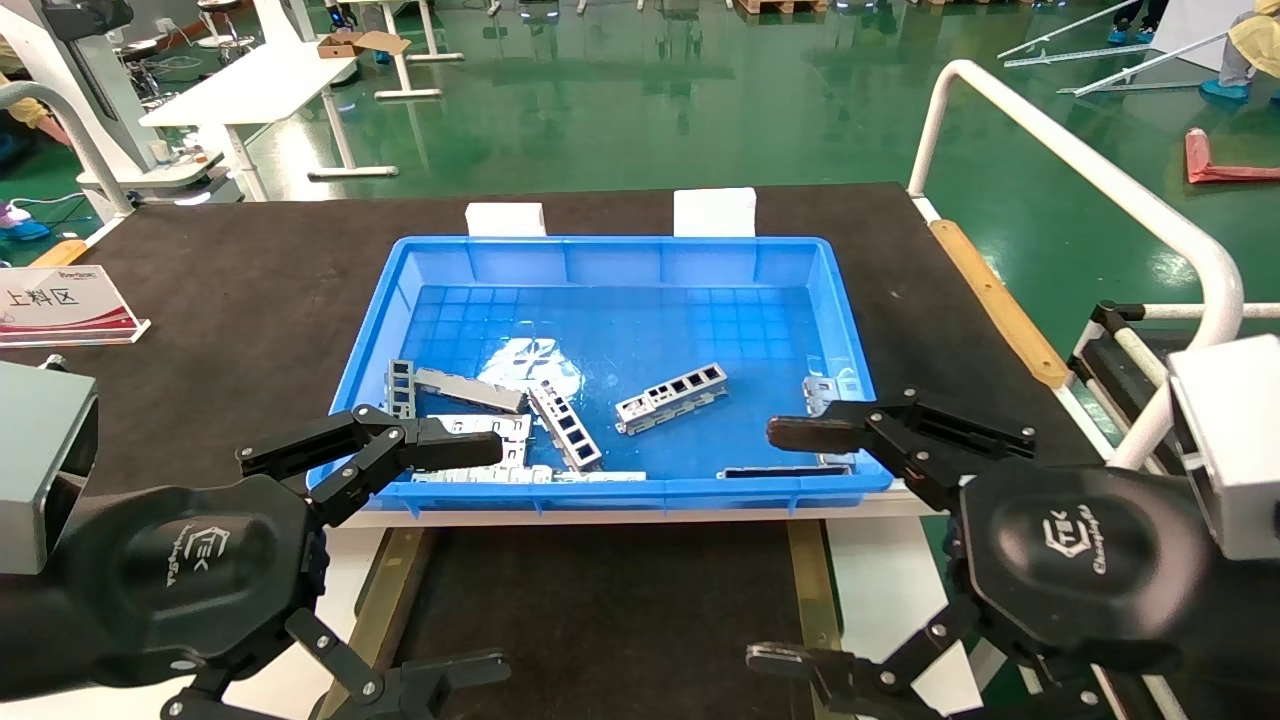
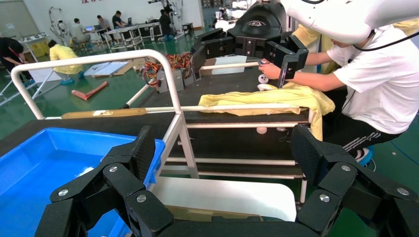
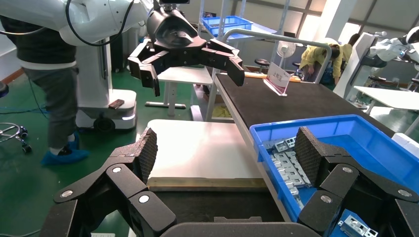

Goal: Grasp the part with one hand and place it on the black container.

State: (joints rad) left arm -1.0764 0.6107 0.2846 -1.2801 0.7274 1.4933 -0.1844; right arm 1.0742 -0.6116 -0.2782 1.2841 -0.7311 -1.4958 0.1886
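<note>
**Sizing up a light, stiff strip before the pick**

Judging by its look, the part (image 1: 671,397) should handle as a light, rigid piece of stamped metal: it will not bend in a grip, but its smooth bare faces could slip, and its thin edges could skate on the crate's slick floor. The best hold is probably across its narrow width, on the two long side rails near the middle, so it lifts level.

It is silver-grey and ladder-like, with a row of square openings, lying slightly slanted on the floor of the blue crate (image 1: 850,330), apart from the heap of similar pieces toward the crate's left front. The crate sits on the desk (image 1: 250,290).

The black container (image 1: 600,620) lies just in front of the crate, bare between its olive rails.

The left pincer (image 1: 400,560) and right pincer (image 1: 790,545) both hover released, jaws spread wide, at the crate's near edge, holding nothing.
</note>
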